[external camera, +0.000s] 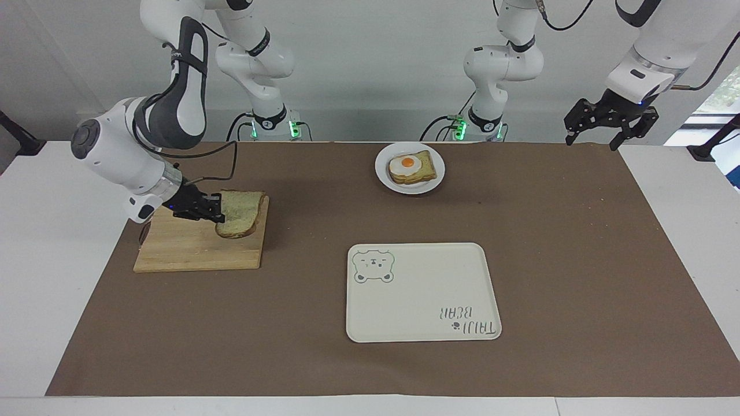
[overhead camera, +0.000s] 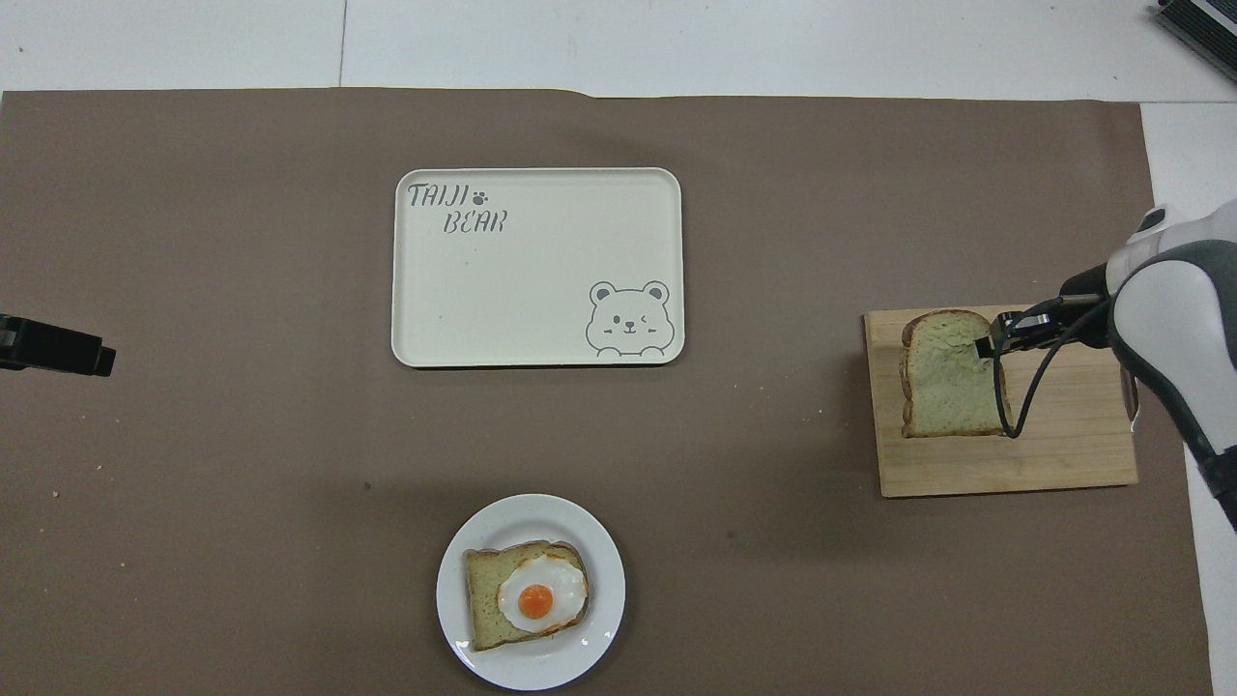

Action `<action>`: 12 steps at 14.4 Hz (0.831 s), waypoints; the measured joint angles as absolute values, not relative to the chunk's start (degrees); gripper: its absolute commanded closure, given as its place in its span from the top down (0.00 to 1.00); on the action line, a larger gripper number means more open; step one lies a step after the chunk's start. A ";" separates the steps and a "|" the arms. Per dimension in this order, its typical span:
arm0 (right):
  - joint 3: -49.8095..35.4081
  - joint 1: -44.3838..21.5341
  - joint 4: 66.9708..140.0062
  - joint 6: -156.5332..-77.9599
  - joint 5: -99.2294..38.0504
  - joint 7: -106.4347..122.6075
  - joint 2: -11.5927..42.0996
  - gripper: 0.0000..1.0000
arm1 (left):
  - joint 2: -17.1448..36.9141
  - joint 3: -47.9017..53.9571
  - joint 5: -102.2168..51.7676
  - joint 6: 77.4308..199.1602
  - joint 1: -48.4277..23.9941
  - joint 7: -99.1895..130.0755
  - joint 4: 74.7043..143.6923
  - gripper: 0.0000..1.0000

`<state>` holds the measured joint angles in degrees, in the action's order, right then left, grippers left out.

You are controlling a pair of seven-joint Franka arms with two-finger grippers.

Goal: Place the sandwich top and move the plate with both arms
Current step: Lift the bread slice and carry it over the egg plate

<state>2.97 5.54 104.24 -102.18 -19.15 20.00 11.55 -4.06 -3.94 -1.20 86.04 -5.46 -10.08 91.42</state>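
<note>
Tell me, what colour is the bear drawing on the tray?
Grey outline on the cream tray; bear drawing clearest in the overhead view.

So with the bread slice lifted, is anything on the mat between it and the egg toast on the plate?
Nothing visible. The right gripper holds the sandwich top over the cutting board; only bare brown mat lies between it and the plate.
</note>
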 measured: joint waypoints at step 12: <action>-1.43 -10.65 104.13 -99.97 -21.27 6.55 11.12 0.00 | -4.06 -3.95 -1.20 86.04 -5.46 -10.08 91.42 1.00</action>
<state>-1.43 -10.65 104.13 -99.97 -21.27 6.55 11.12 -4.06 -3.95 -1.20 86.04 -5.46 -10.08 91.42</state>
